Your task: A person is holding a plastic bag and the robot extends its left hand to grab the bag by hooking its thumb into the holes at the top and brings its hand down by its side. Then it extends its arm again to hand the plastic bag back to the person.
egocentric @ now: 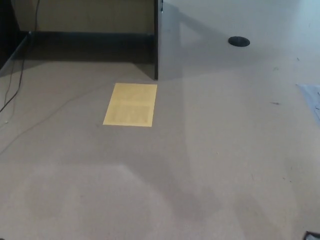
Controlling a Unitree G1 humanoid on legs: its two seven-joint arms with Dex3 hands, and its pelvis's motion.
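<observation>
Head view of bare floor point(210, 165) with yellow rectangular patch point(130, 104) and dark round disc point(239, 41). No plastic bag, person or robot hand visible; hand posture undeterminable. Task stage unreadable from this view; no sign of handover.

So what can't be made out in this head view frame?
- Plastic bag, person, both robot hands: none show in the head view.
- Pale object at the right edge: cut off, unidentifiable.
- Dark corner at bottom right: cut off by the frame.
- Round dark spot on the floor: too small to identify.
</observation>
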